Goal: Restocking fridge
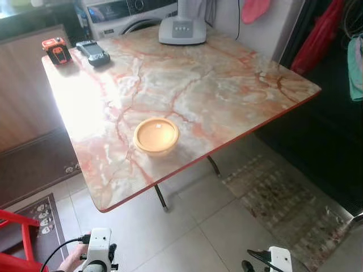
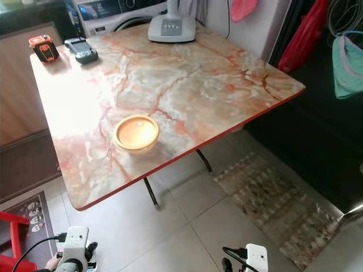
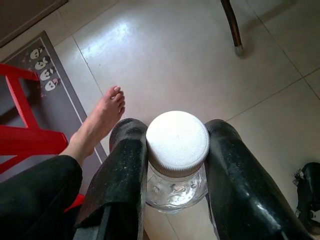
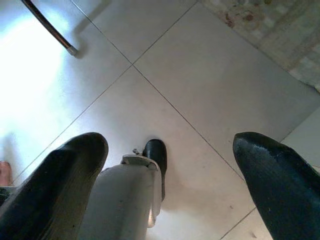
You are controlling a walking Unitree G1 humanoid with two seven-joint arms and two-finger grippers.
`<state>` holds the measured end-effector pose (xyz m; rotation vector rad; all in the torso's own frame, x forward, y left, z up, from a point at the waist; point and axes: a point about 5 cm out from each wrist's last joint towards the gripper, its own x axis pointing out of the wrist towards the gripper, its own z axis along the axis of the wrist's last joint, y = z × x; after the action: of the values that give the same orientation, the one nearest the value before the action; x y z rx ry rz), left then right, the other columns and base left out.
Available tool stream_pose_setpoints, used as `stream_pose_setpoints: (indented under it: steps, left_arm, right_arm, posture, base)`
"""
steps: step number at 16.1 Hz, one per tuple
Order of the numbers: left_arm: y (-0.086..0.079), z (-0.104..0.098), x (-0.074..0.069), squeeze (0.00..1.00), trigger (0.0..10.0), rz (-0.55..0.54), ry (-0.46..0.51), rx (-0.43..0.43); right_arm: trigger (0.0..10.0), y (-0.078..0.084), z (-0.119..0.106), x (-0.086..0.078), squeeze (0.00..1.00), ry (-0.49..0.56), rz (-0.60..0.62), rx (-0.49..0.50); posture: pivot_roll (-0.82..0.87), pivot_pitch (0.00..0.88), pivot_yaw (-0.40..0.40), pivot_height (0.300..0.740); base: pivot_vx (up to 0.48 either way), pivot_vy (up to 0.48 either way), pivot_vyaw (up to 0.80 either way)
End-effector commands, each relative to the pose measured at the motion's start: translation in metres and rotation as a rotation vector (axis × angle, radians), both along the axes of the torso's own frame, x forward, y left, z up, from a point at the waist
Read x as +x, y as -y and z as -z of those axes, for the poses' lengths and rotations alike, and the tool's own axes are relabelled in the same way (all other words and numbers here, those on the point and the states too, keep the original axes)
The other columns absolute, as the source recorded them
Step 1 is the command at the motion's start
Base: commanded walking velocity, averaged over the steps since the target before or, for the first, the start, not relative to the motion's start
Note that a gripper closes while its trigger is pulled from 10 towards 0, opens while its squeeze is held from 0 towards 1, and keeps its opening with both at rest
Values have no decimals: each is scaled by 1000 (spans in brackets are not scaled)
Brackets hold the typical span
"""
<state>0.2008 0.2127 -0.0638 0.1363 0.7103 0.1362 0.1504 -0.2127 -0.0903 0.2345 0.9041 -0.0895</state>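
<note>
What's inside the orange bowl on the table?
Nothing visible: the orange bowl on the marble table shows only its bare, glossy inside. What lies beneath it is covered.

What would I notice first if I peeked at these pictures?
Probably the big marble table with pink veins that fills the middle of the room, with one orange bowl sitting near its front edge. Next, the left gripper, high over the tiled floor, squeezes a clear jar with a white lid between its black fingers. A person's bare foot rests on the floor below it.
</note>
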Motion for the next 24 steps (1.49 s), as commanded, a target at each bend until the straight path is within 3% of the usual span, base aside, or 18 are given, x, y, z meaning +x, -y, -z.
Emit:
stream_pose_setpoints:
  steps: [1,6,10,18,24]
  left_arm:
    - [-4,3,-5,0,10000,10,-24,16]
    - [-3,4,-7,0,10000,21,-38,10]
    - [-1,1,-1,0,10000,4,-20,4]
    - [-1,3,-3,0,10000,-21,-30,-11]
    - [1,6,-8,0,10000,-19,-42,-30]
  right_arm:
    - [10000,-1,3,-6,0,-17,30,10]
    - [10000,-2,2,-4,0,-15,23,8]
    - [10000,-3,1,0,0,-5,26,8]
    - [10000,0,0,1,0,3,68,6]
    - [10000,4,1,-2,0,-23,78,-21]
  posture:
    - [-9,40,24,740]
    - [-16,6,24,740]
    - [-15,0,19,740]
    - [-28,69,2,740]
    - [-21,87,-3,740]
  base:
    - [-277,0,0]
    - [-280,0,0]
    - [-282,0,0]
    - [-33,0,0]
    - [0,0,-745]
